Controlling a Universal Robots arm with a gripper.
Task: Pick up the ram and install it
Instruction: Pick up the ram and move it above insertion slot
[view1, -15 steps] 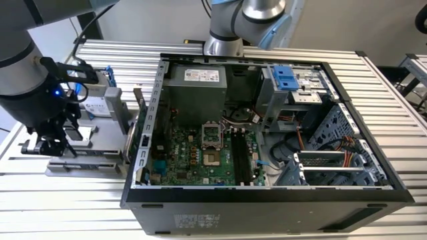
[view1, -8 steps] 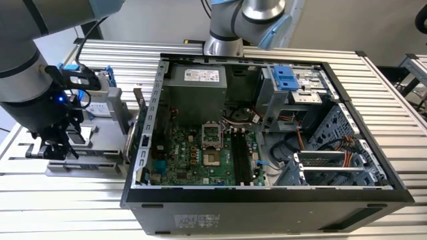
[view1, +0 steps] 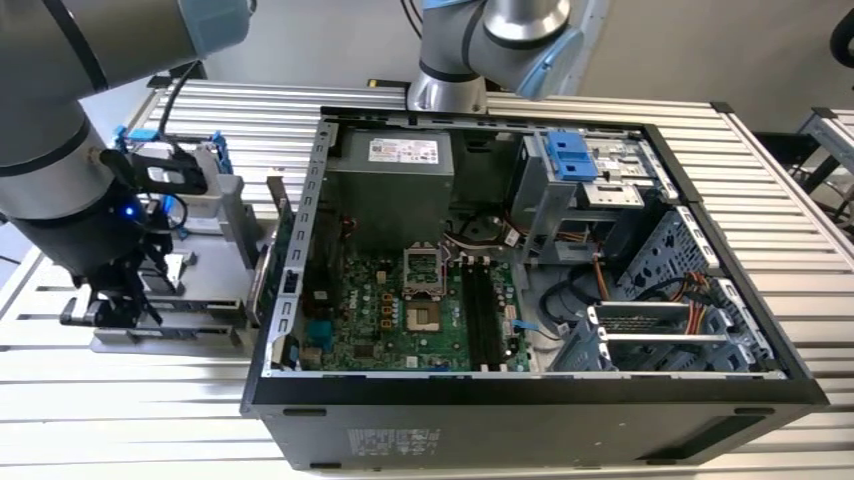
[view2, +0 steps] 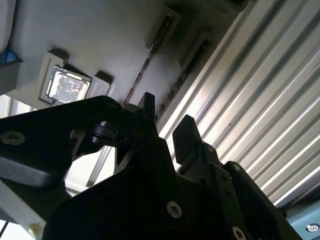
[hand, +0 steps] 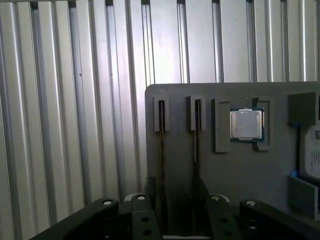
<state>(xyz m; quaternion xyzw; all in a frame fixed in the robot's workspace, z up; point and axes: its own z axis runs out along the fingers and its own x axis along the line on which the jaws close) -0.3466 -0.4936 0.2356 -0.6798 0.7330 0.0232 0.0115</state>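
Ram (hand: 162, 150): light, stiff, fragile stick, on edge in grey tray (hand: 240, 170). Probably best pinched across its flat faces. Gripper (hand: 176, 192): jaws apart, empty.

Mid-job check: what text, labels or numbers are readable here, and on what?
None can be read.
White label on the power supply: too small.
Sticker on the case: too small.
Pale label on an item on the parts tray, first wrist view: blurred.
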